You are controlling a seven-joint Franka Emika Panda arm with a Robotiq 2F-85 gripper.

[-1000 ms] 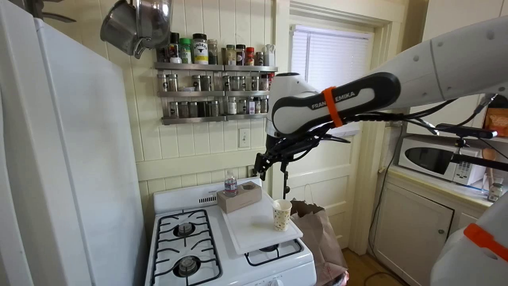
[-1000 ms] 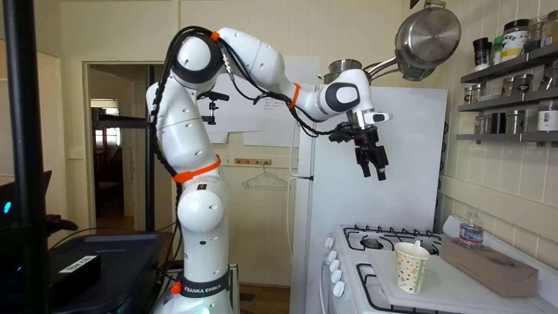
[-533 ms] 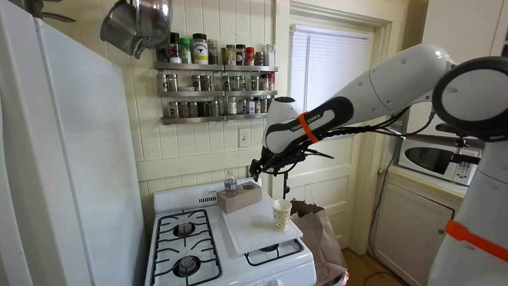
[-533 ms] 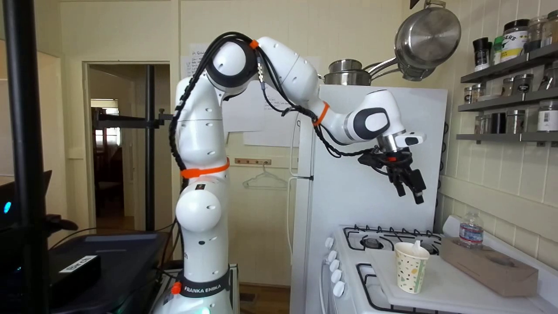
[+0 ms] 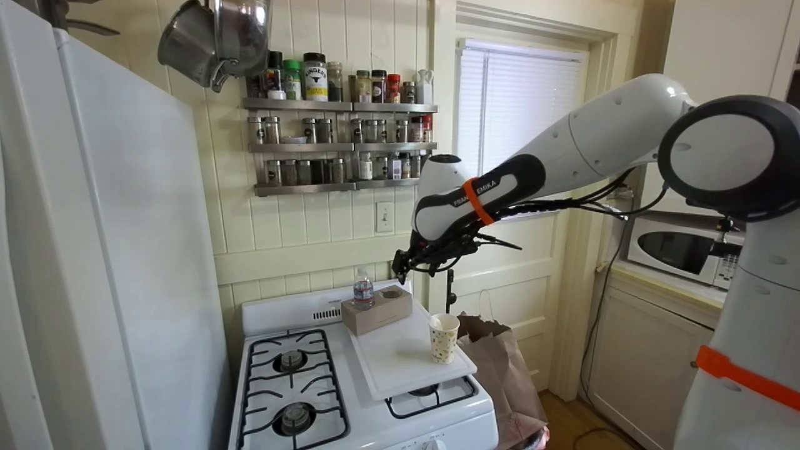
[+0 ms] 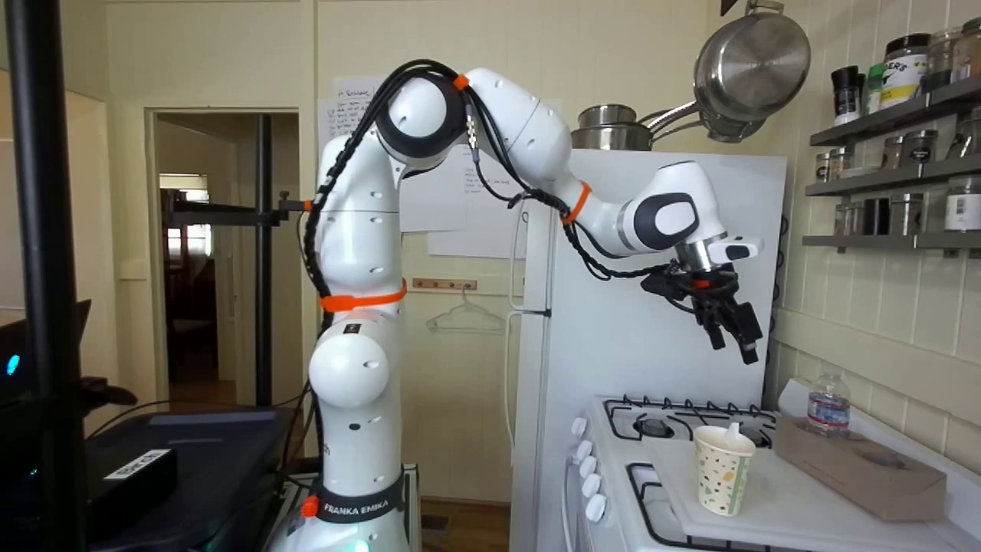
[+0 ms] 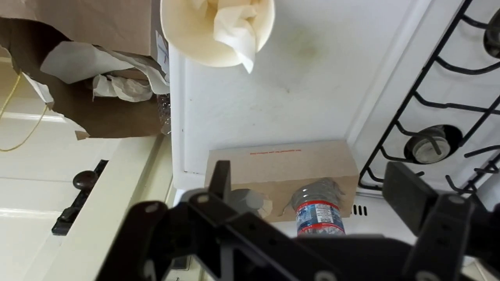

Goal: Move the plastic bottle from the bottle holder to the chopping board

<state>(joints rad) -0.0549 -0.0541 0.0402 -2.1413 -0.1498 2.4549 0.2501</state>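
Observation:
The plastic bottle [image 5: 363, 290] is clear with a red and blue label. It stands upright in one hole of the bottle holder [image 5: 381, 315], a grey-beige cardboard box; the other hole is empty. Both also show in an exterior view, bottle [image 6: 828, 402] and holder [image 6: 858, 475]. The white chopping board [image 5: 400, 359] lies on the stove, with the holder at its back end. My gripper [image 6: 734, 353] is open and empty, above the stove and apart from the bottle. In the wrist view the bottle [image 7: 319, 214] appears between the spread fingers [image 7: 312, 187], its upper part hidden by the gripper.
A patterned paper cup [image 5: 444, 340] holding crumpled paper stands on the board's front part. Black burner grates [image 5: 294, 387] are beside the board. A brown paper bag [image 5: 503, 375] stands beside the stove. Spice racks [image 5: 306, 147] hang on the wall behind the stove.
My gripper has moved towards the back wall and lower, nearer the holder. The movement is smaller in the last half second. The bottle, holder, board and cup have not moved.

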